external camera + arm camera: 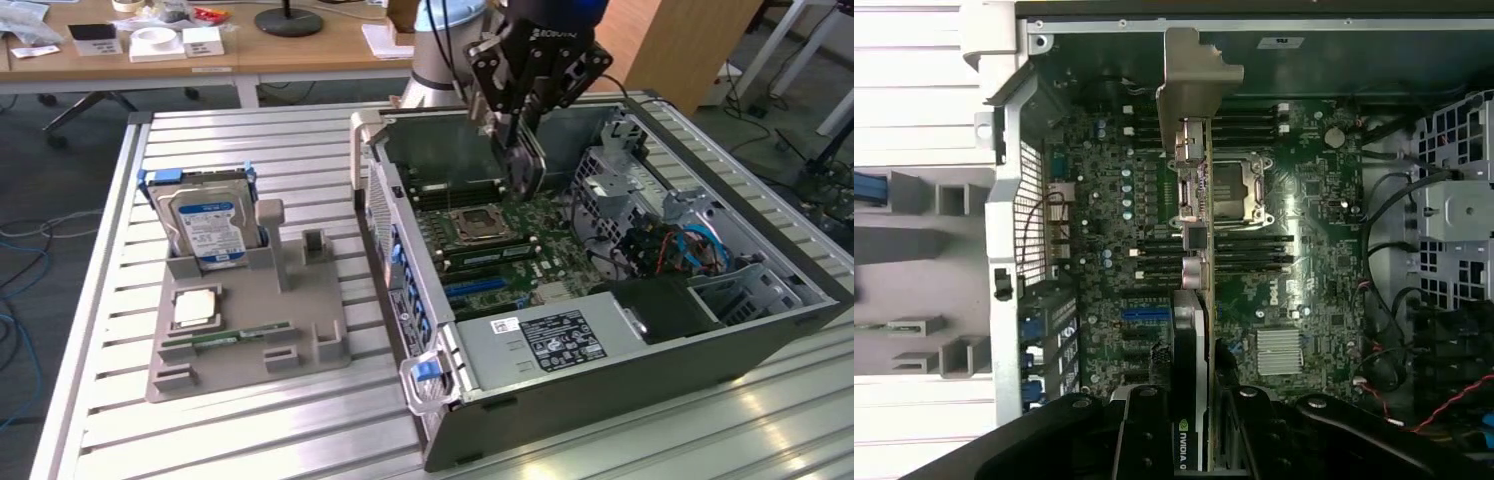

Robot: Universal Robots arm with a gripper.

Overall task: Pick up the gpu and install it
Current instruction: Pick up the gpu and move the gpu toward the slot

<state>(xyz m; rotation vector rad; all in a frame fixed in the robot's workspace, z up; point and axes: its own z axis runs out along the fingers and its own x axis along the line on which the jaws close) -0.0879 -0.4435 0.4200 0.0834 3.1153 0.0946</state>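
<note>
gpu (523, 168) is held edge-down in the clamped gripper (518, 125), above the motherboard (547, 215) inside the open case (601, 380). If lowered off-slot, board components could be struck. The bracket (1199, 75) could be snagged on the case wall.

The thin black gpu (523, 163) hangs upright on edge above the green motherboard (541, 232).

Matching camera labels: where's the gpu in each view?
Exterior view: gpu, a thin flat black-shrouded circuit card with silvery end bracket, hangs in the pincer above the green motherboard in the open grey computer case.
Wrist view: gpu seen edge-on, stretching from the pincer across the motherboard, bracket farthest out.
Shared landmark: square metal-framed CPU socket beside the card.
</note>
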